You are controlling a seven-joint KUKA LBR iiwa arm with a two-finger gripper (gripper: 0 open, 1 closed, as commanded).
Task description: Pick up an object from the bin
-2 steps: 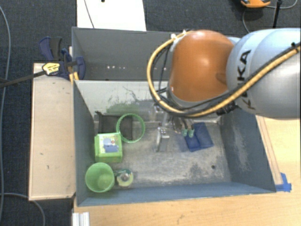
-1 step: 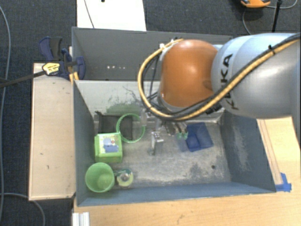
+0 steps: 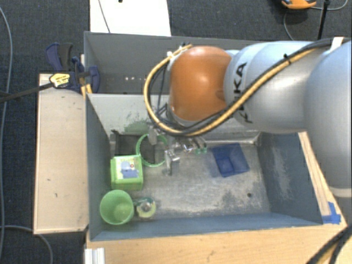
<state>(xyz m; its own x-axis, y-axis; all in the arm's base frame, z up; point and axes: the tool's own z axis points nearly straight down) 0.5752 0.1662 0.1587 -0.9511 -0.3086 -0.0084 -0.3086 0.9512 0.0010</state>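
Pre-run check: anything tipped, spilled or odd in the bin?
Nothing stands out: green cup and green box sit at the left, blue pad further right; no spill or damage; end effector hangs between box and pad.

We look down into the bin (image 3: 220,194). Against its left wall sits the box (image 3: 127,172), and just in front of that, in the near-left corner, is the cup (image 3: 116,207). A small roll (image 3: 146,208) lies just beside the cup on its right. The tool (image 3: 171,164) hangs just right of the box, behind the roll. Further right, apart from the tool, a flat pad (image 3: 229,160) lies towards the back wall.
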